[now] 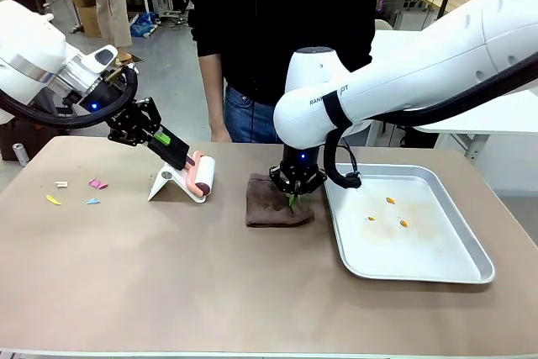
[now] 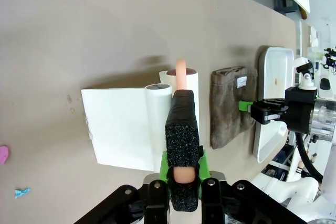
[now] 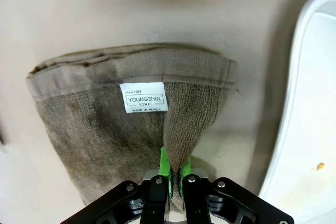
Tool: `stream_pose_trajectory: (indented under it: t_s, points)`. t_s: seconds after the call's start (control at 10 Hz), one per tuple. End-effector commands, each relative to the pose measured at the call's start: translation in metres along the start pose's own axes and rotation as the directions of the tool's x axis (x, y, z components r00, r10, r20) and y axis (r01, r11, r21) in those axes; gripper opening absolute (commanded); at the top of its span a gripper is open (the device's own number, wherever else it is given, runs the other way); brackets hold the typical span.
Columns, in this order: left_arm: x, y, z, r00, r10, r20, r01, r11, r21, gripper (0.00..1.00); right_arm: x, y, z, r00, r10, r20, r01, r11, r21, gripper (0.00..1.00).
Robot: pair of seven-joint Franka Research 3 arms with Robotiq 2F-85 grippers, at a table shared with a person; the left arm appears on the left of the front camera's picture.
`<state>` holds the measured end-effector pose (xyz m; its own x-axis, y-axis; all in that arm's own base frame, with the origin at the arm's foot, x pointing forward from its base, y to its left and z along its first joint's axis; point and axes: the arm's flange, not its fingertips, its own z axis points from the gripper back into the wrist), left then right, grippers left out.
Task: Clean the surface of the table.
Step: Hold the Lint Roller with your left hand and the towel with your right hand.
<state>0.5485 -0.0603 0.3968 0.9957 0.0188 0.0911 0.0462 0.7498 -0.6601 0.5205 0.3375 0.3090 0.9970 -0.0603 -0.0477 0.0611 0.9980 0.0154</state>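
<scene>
Presently: folded brown terry towel [image 1: 269, 208], mid tan-brown matte table [image 1: 168, 283], one fold pinched tight in right gripper [image 1: 293, 197]; thin hold may slip on dragging. Left of towel, pink-handled white lint roller [image 1: 202, 176], handle clamped by left gripper [image 2: 182, 129]; white plastic stand [image 2: 115, 127] may tip.

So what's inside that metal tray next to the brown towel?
Three small orange scraps lie on the pale floor of the tray, apart from each other. Its far left corner sits behind the right arm's black cable, so anything there is hidden.
</scene>
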Motion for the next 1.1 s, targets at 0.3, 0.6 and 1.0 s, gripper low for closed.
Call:
stream_pose_trajectory:
  t_s: [0.3, 0.6, 1.0]
  points:
    - [-0.01, -0.004, 0.012, 0.996, -0.034, 0.083, 0.041, 0.996, -0.084, 0.0, 0.0, -0.006, -0.005, 0.999, 0.029, -0.026, -0.028, 0.999, 0.033, 0.0]
    - [-0.02, -0.017, 0.035, 0.99, -0.094, 0.108, 0.111, 0.98, -0.163, 0.0, -0.009, -0.036, 0.023, 1.0, 0.023, -0.018, -0.018, 0.965, 0.263, 0.0]
    - [-0.028, -0.014, 0.056, 0.986, -0.102, 0.131, 0.137, 0.948, -0.287, 0.0, -0.045, -0.089, 0.054, 0.997, 0.023, 0.067, -0.057, 0.823, 0.565, 0.0]
